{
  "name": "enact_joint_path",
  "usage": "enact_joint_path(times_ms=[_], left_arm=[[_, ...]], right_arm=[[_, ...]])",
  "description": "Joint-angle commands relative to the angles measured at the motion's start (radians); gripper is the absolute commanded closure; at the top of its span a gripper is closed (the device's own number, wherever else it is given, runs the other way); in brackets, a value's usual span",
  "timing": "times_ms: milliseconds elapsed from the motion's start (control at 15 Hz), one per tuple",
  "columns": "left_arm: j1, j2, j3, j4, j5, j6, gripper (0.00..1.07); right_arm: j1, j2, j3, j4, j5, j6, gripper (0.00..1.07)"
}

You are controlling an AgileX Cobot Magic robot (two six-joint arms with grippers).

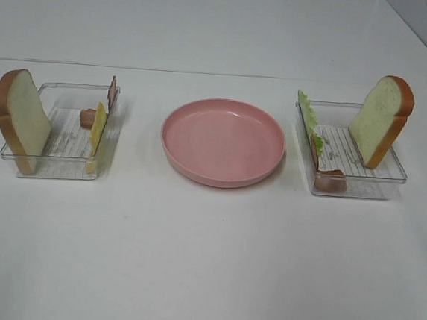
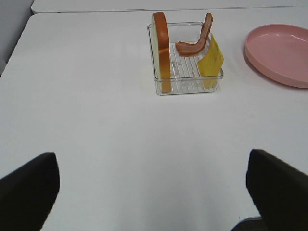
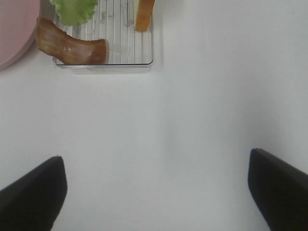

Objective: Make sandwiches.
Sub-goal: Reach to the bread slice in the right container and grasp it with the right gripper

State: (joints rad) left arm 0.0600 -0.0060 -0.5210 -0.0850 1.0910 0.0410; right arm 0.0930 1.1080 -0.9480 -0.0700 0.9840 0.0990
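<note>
The left tool is spread fully wide, its two dark fingers far apart, holding nothing and touching nothing. It hangs above the white bench, toward the near edge. The right tool is just as wide, its fingers empty, and it is closer to the near edge than its tray is.

The sandwich is not stacked; its parts stand in two trays. The left clear ridged plastic tray sits toward the bench's left edge. It carries a white, brown-crusted toast slice on edge at the end nearest that edge. A yellow cheese slice stands upright against the opposite wall, and a brownish-pink bacon strip curls up in the far corner beside the cheese.

The right clear tray sits toward the right edge. In it a green lettuce leaf leans on the wall facing the bench's middle. A second bacon strip lies in the near corner below it, and a second toast slice leans at the end nearest the right edge. At the bench's middle, between the trays and apart from both, sits a round pink plate.

A seam runs across the bench behind the trays (whether a second top joins there, I cannot tell). Past the far right corner a pale surface shows faint tile lines.
</note>
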Motion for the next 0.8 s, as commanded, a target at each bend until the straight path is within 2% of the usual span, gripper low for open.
enact_joint_path(times_ms=[67, 267, 333, 600, 800], left_arm=[[0.001, -0.017, 0.002, 0.000, -0.017, 0.000, 0.06], [0.001, -0.017, 0.002, 0.000, -0.017, 0.000, 0.06], [0.001, -0.017, 0.002, 0.000, -0.017, 0.000, 0.06], [0.001, -0.017, 0.002, 0.000, -0.017, 0.000, 0.06], [0.001, -0.017, 0.002, 0.000, -0.017, -0.001, 0.06]], right_arm=[[-0.007, 0.173, -0.156, -0.011, 0.064, 0.013, 0.08], [-0.007, 0.286, -0.266, -0.012, 0.086, -0.003, 0.08], [-0.007, 0.376, -0.375, -0.012, 0.098, -0.019, 0.08], [-0.008, 0.533, -0.544, -0.023, 0.116, -0.032, 0.08], [-0.053, 0.670, -0.682, 0.031, 0.142, -0.077, 0.08]])
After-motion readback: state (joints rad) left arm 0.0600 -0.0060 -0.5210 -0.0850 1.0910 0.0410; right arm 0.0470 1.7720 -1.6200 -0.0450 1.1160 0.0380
